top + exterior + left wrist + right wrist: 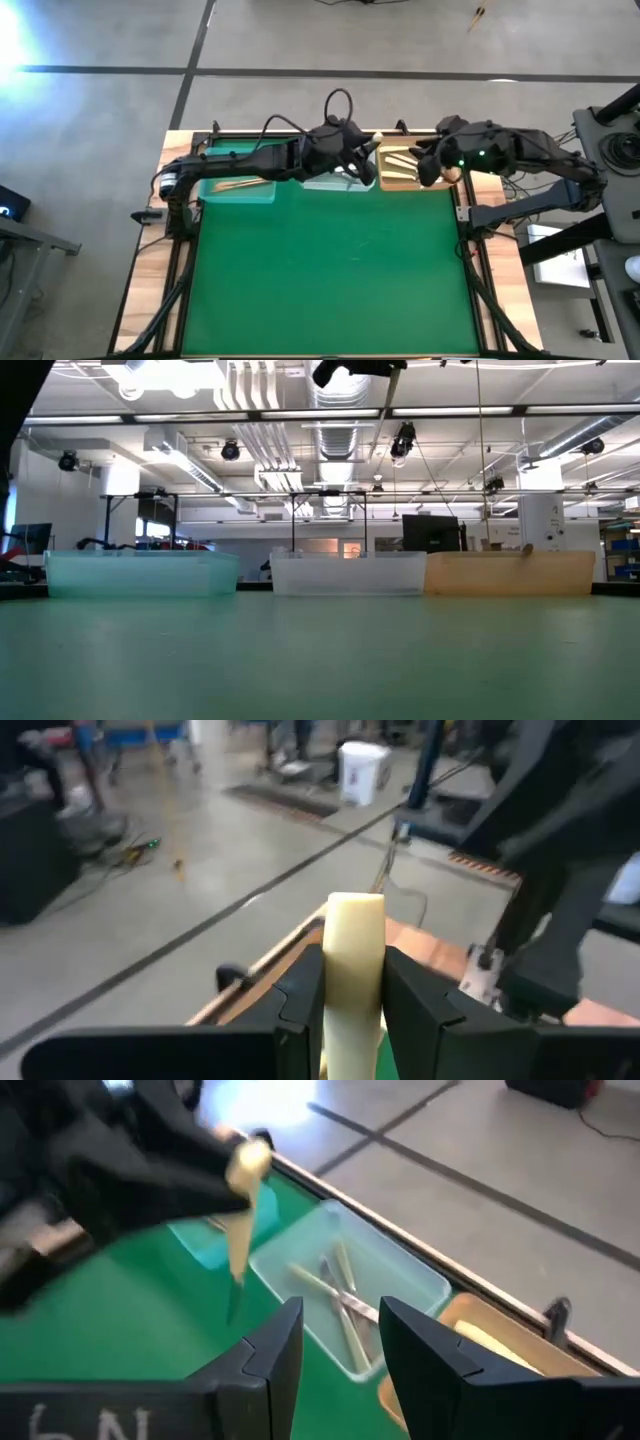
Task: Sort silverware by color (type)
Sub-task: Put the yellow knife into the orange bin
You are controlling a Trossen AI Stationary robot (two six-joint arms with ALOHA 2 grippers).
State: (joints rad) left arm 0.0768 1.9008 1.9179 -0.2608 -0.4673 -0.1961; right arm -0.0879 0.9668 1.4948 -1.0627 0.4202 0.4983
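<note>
My left gripper is shut on a cream-yellow cutlery piece, high above the clear middle tray. The piece also shows in the right wrist view. My right gripper is open and empty above the tan tray, which holds cream-yellow pieces. The clear tray holds several slim pieces. A golden piece lies in the teal tray. My left gripper pinches the cream-yellow piece between its two fingers, on its two flat sides. Its broad rounded end sticks out past the fingertips. The piece is lifted clear of the trays, and its slim end hangs down.
The three trays stand side by side along the far edge of the green mat: teal, clear and tan. The two arms are close together above the clear and tan trays.
</note>
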